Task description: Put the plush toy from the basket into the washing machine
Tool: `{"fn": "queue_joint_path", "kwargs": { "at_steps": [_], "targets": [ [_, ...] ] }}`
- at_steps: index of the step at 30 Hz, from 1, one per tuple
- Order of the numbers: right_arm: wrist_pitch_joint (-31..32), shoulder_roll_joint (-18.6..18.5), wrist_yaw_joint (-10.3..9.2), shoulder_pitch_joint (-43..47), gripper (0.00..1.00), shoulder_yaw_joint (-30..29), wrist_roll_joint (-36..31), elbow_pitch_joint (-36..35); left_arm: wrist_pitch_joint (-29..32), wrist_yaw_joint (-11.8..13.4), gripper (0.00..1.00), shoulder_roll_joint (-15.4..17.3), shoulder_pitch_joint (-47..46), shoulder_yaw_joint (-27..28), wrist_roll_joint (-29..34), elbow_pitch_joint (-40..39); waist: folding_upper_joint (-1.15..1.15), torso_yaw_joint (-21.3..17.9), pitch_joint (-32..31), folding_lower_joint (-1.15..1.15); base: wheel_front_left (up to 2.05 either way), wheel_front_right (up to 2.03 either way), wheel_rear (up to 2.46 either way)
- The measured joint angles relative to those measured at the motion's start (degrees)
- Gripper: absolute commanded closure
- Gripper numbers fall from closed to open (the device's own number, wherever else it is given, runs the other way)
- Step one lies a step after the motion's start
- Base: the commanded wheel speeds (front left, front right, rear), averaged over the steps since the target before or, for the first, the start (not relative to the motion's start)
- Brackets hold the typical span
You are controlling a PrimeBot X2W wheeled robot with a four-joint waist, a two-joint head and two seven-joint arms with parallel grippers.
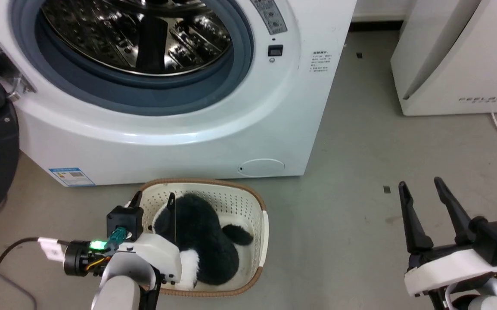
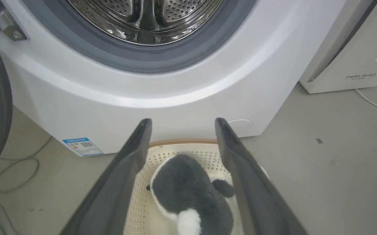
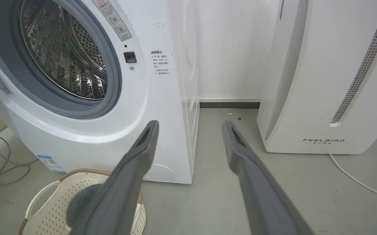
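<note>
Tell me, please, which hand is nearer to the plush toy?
Left. The left hand hangs open over the plush toy in the basket; the right hand is off to its right.

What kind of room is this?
Probably a laundry corner, maybe in a workshop or lab: a white front-loading washing machine, a laundry basket with a plush toy in it, and a bare grey floor.

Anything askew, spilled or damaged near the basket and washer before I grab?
Nothing stands out. The fluffy black-and-white plush toy lies inside the cream perforated plastic basket, which stands upright before the white front-loading washing machine.
</note>
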Motion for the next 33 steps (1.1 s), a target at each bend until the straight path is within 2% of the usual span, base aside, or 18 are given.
{"fn": "queue_joint_path", "kwargs": {
  "at_steps": [14,33],
  "targets": [
    [-1.6,0.0,0.00,-3.1,0.00,0.1,2.9,-1.7,2.3,-1.7,0.00,1.7,-8.1,-1.0,-1.1,12.0,0.00,-2.2,8.0,0.00,0.00,0.00,0.00],
    [-3.9,0.0,0.00,-7.6,0.00,-0.6,6.5,-4.0,8.0,-1.2,0.00,5.3,-19.3,-1.9,-3.7,23.3,0.00,-4.7,20.2,0.00,0.00,0.00,0.00]
  ]
}}
